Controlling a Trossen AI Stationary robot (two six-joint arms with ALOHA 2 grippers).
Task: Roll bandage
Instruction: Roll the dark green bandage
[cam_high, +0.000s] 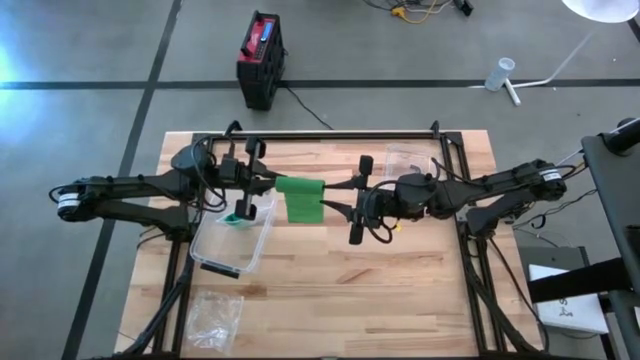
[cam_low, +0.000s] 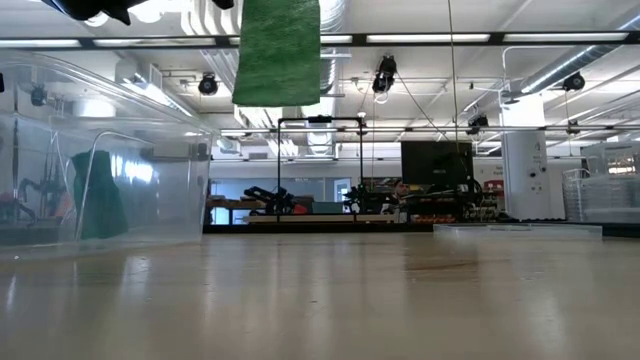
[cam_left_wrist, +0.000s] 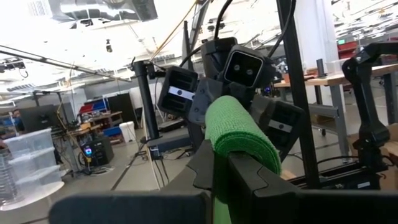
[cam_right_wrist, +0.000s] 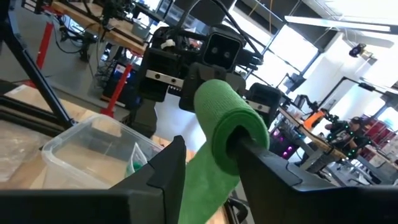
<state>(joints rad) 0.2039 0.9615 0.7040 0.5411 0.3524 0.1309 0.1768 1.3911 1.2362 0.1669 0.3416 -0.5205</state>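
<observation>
A green bandage (cam_high: 300, 196) is held in the air between my two grippers, over the table's middle. Its rolled part (cam_high: 298, 184) lies level, along the line between the grippers. Its loose tail (cam_high: 304, 211) hangs below and shows at the top of the low view (cam_low: 278, 50). My left gripper (cam_high: 270, 185) comes from the table's left and is shut on the roll's left end (cam_left_wrist: 242, 134). My right gripper (cam_high: 338, 195) comes from the right and is at the roll's right end (cam_right_wrist: 233, 134). My left gripper pinches the roll's near end (cam_left_wrist: 219, 180) between its two fingers, coming level from the table's left. Only a thin band of green shows between them, and the roll curves over one finger (cam_left_wrist: 252, 177). The roll is lifted clear of the table. My right gripper comes level from the table's right, along the roll. One finger (cam_right_wrist: 261, 165) meets the middle of the roll's end face (cam_right_wrist: 239, 138). The other finger (cam_right_wrist: 171, 165) stands beside the hanging tail (cam_right_wrist: 205, 180), and I cannot tell whether it touches. The tail hangs slack between them.
A clear plastic box (cam_high: 235, 238) with a green item (cam_high: 238, 219) inside stands under the left gripper; it also fills the left of the low view (cam_low: 90, 160). A clear bag (cam_high: 215, 317) lies near the front left, and clear plastic (cam_high: 410, 158) lies at the back right.
</observation>
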